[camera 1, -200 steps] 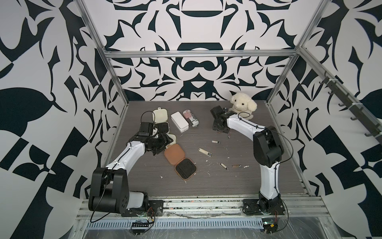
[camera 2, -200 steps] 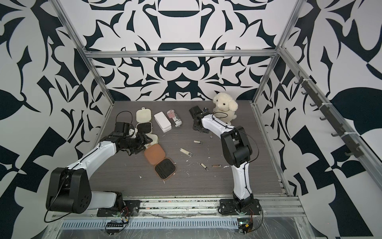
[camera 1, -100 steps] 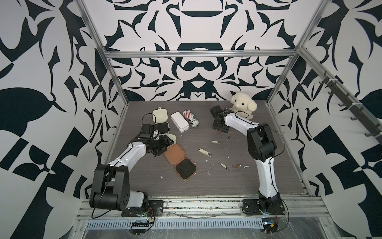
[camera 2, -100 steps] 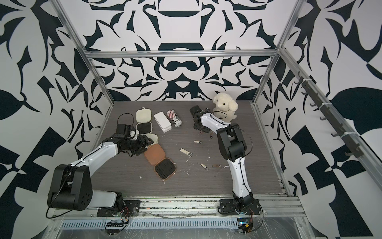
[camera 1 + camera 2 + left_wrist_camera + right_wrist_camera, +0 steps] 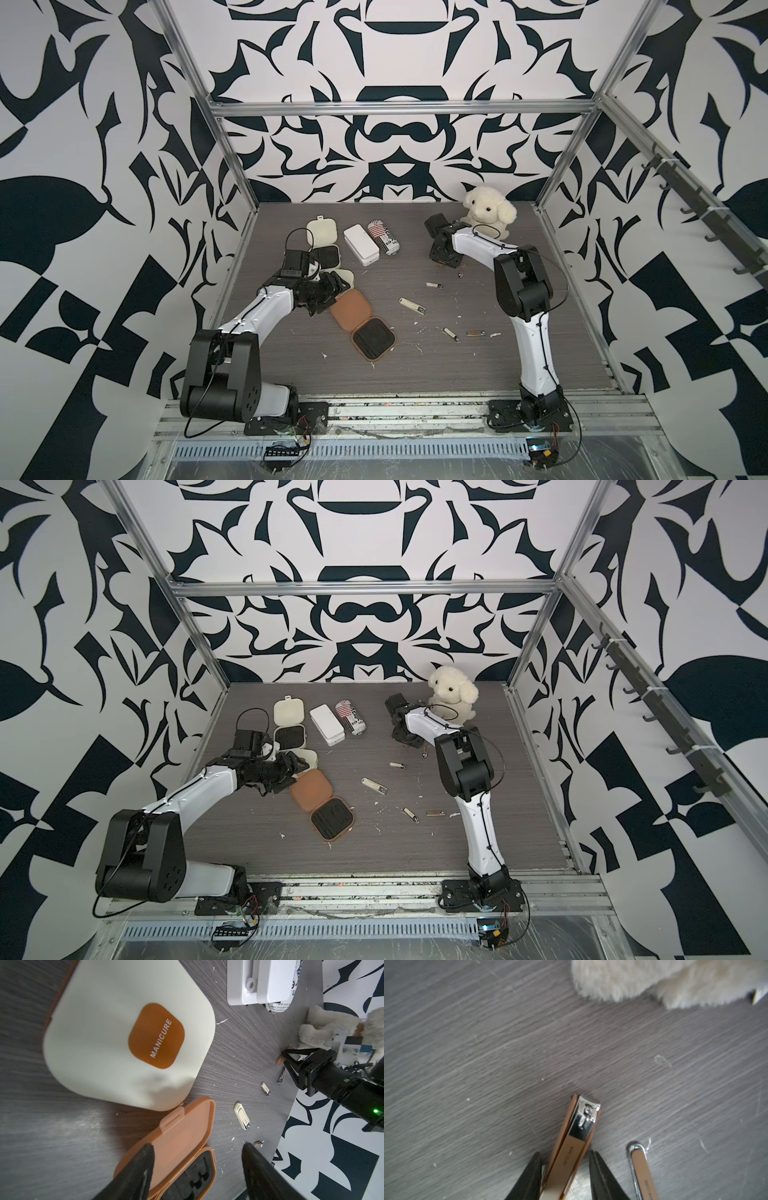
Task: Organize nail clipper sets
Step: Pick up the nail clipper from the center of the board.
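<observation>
Your right gripper brackets a slim, chrome-tipped tan clipper; whether it pinches, you cannot tell. Your left gripper, spread, holds nothing beside the matte tan case.

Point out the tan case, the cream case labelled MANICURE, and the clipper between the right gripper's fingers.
tan case (image 5: 351, 309): in a top view, on its open lid.
cream case (image 5: 155, 1035): left wrist view, on the brown label.
clipper (image 5: 572, 1147): right wrist view, on its lever.

rear of tan clipper and neighbouring tool beyond view's edge
</observation>
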